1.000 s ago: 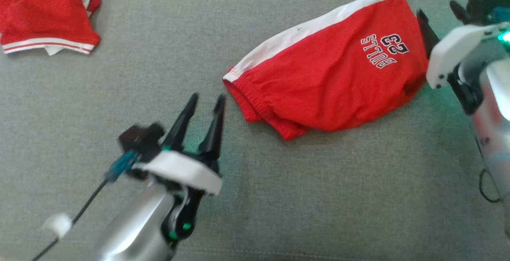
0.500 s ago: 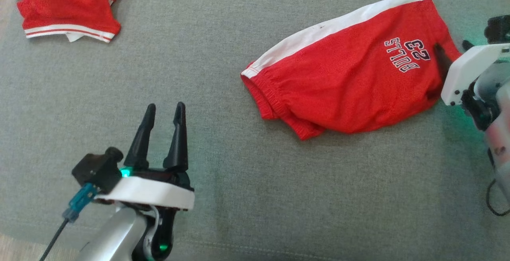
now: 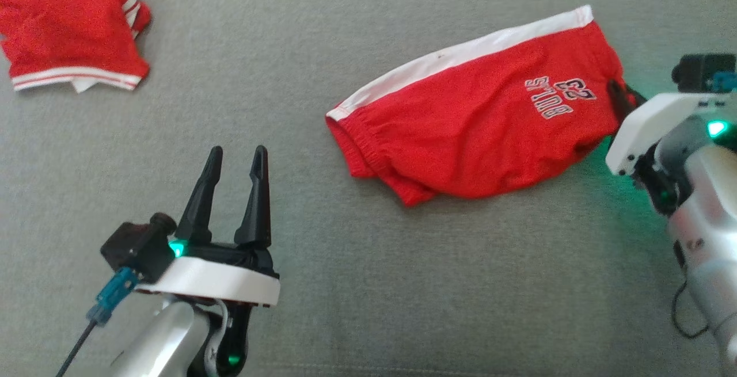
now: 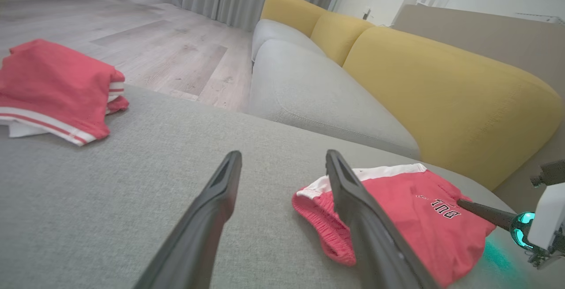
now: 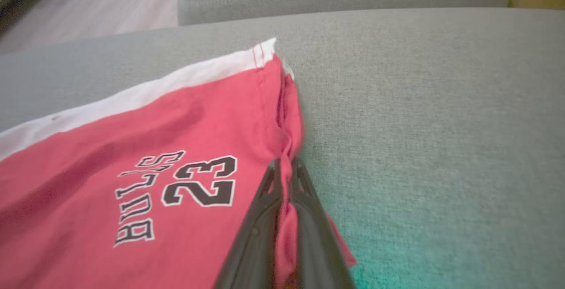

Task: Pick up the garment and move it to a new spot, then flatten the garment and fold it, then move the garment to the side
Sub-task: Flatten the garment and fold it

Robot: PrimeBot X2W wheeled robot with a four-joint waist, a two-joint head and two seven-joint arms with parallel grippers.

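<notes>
Red shorts (image 3: 478, 129) are lying on the grey sofa cushion (image 3: 345, 285), right of middle. The right pincer (image 5: 286, 167) is clenched on their right-hand hem with cloth bunched between the fingers. I'd guess an edge grip so they lift and drag cleanly. The left pincer (image 3: 238, 158) hangs released over bare cushion, probably free for the waistband end.

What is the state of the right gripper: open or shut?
Shut: the right gripper is closed on the edge of the red shorts, with fabric pinched inside.
</notes>
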